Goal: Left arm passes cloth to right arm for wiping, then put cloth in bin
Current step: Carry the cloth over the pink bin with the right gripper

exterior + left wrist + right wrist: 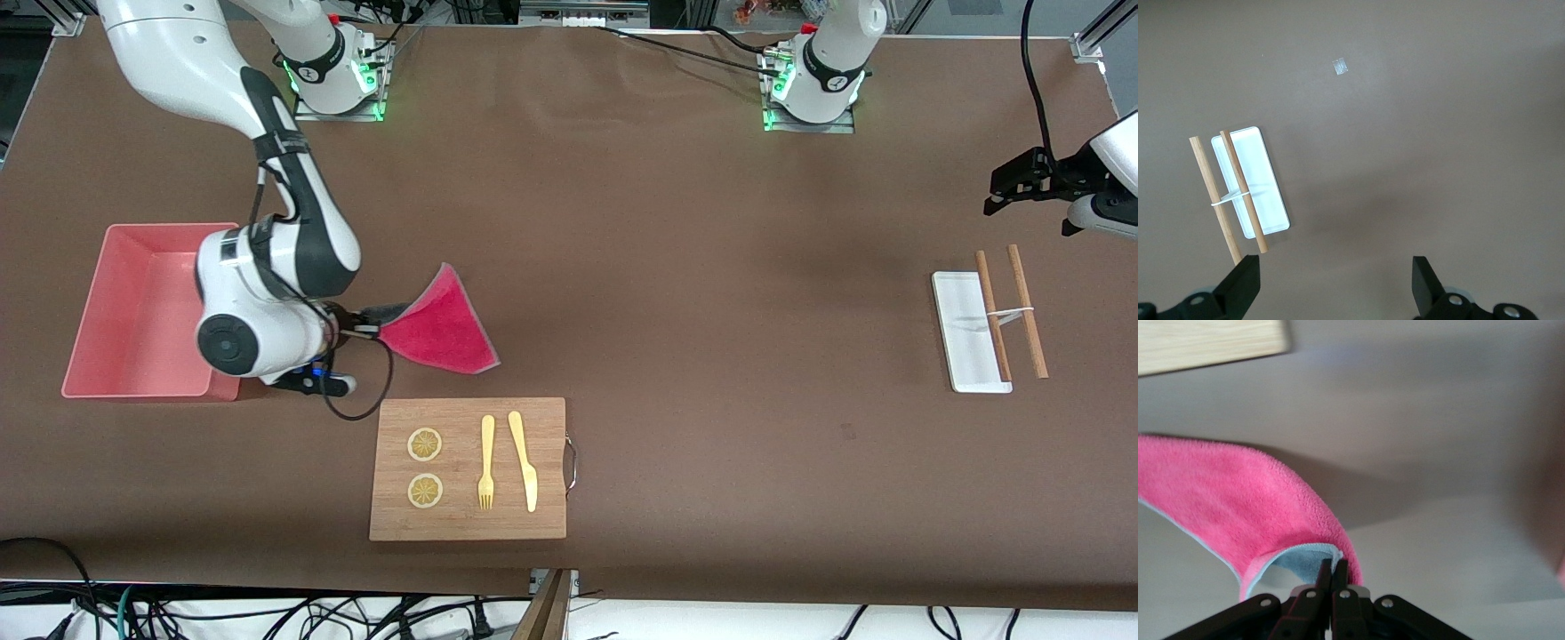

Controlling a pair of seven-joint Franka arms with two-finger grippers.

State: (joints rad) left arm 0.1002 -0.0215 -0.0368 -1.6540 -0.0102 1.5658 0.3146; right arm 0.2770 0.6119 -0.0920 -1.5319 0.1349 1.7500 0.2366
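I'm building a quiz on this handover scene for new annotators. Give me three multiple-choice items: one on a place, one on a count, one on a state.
1. Where is the wooden board compared with the cloth?
A. nearer the front camera
B. inside the bin
C. under the white tray

2. How many lemon slices lie on the board?
A. one
B. two
C. four

3. What is the right gripper doing?
A. standing open over the board
B. shut on a corner of the cloth
C. shut on the fork

Answers:
1 A: the board lies lower in the front view than the cloth.
2 B: one lemon slice and a second lie one behind the other on the board.
3 B: in the right wrist view the fingers pinch the cloth's edge beside the pink bin.
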